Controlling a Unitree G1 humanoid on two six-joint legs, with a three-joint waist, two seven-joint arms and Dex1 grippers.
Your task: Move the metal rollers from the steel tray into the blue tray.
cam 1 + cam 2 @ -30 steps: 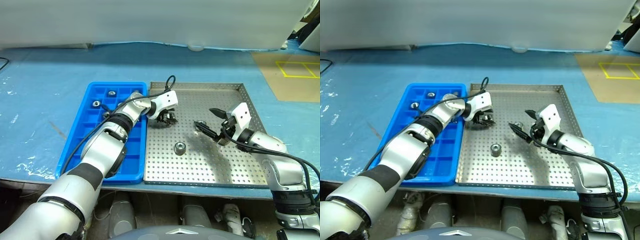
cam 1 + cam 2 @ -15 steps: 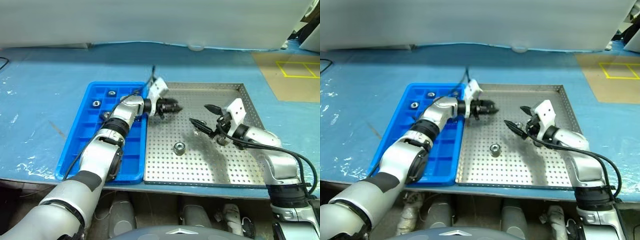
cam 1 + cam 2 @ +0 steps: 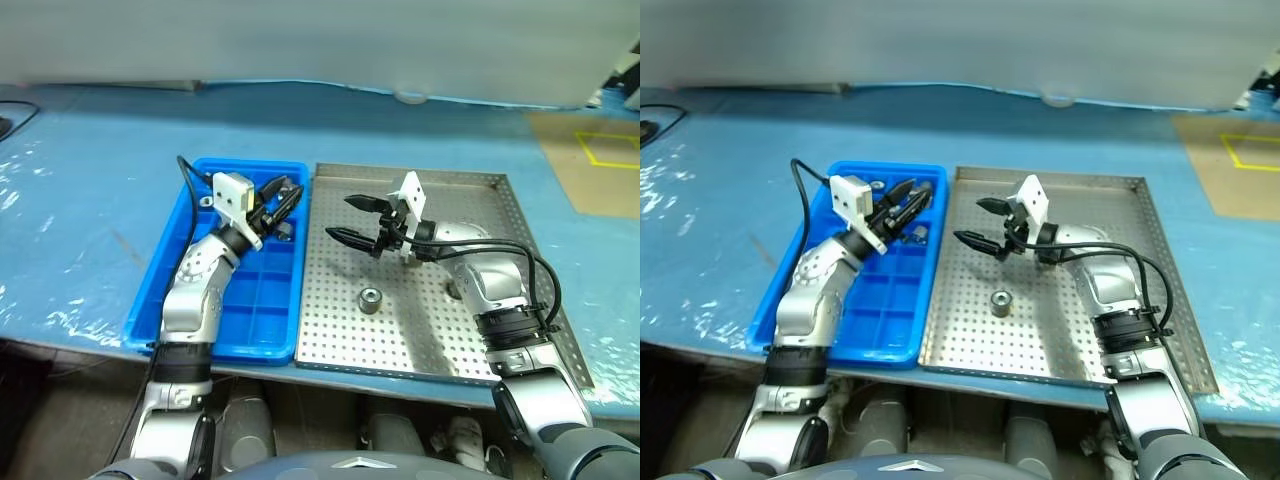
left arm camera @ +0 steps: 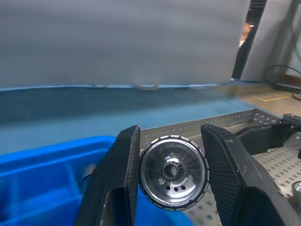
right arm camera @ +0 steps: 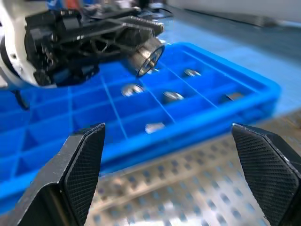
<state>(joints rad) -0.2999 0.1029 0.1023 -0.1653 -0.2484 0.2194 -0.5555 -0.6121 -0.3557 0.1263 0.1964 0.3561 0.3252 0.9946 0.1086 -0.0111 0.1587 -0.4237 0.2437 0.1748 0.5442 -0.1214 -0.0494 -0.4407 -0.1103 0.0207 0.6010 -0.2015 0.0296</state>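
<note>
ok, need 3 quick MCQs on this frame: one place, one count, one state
1. Where is the left tool?
A. over the blue tray
B. over the steel tray
C. off the table

2. How many metal rollers lie loose in plain view on the steel tray?
A. none
B. one
C. four

3. The right tool is:
A. shut on a roller
B. open, nothing in it
C. shut, nothing in it

Answers: 1 A, it hangs above the far compartments. 2 B, a single roller near the middle. 3 B, its fingers stand wide apart.
</note>
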